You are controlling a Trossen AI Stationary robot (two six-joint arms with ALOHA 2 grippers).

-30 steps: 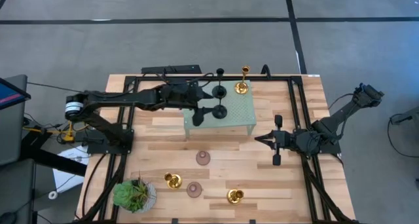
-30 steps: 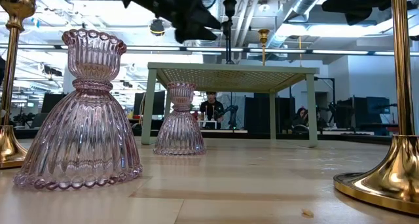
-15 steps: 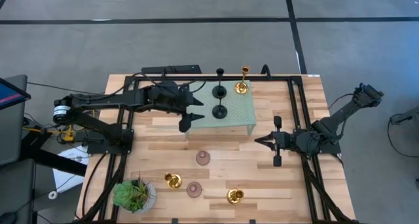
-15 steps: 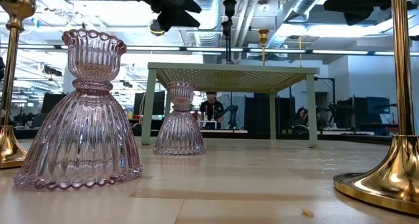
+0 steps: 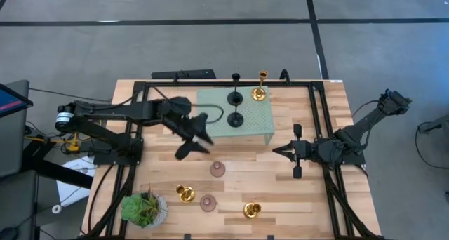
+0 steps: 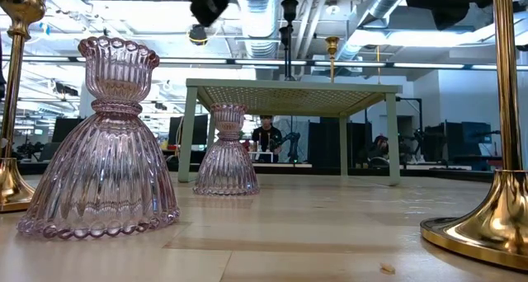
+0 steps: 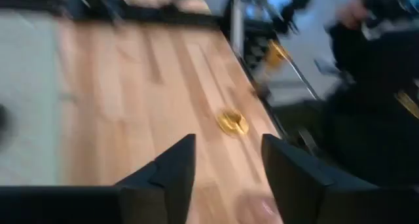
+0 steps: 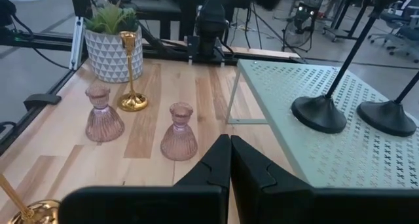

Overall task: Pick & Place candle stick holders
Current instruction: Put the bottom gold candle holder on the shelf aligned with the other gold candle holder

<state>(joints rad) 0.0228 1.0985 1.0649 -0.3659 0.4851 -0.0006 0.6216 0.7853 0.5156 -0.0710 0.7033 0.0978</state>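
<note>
we see our left gripper with its jaws partly open and holding nothing, hanging above the tabletop just beside the green platform, where two black holders and one gold holder already stand. the two pink glass holders and two more gold holders wait on the wood, and our right gripper rests with its jaws pressed together, empty. we think the pink ones are heavy, slippery and easy to break, so we should pinch the thin neck under the cup; the tall gold ones look tippy, so grab the stem low.
</note>
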